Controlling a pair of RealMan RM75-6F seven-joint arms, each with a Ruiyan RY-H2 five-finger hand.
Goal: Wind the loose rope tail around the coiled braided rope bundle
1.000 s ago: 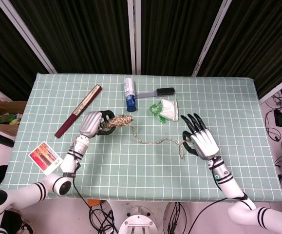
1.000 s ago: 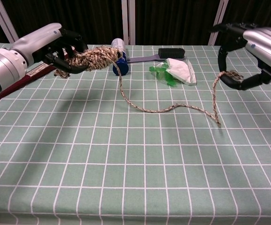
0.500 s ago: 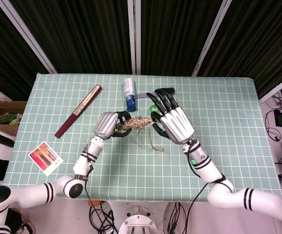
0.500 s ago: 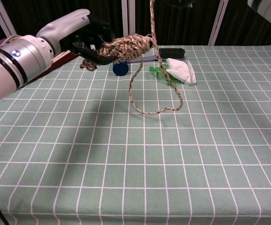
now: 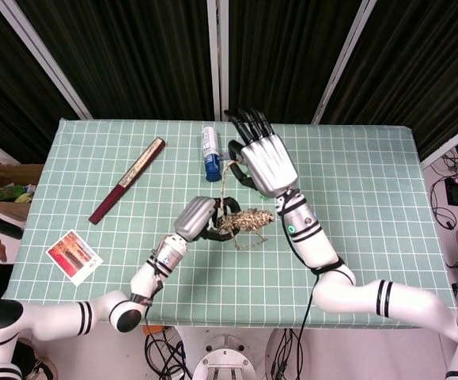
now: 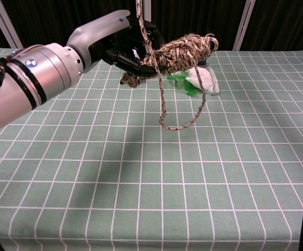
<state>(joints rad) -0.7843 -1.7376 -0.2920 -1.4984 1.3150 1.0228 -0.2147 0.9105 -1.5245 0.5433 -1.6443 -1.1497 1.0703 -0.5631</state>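
Rope tail drawn up and away from the bundle, ready for a wrap.

My left hand (image 5: 199, 218) grips the coiled rope bundle (image 5: 247, 221) above the green checked tablecloth (image 5: 371, 198), its long axis running out to my right from the fingers. My right hand (image 5: 266, 162) sits beyond it, pinching the rope tail (image 5: 225, 186) while the other fingers spread. The tail runs from that pinch back to the bundle, slack looping beneath. Black curtains (image 5: 292, 55) close the far side.
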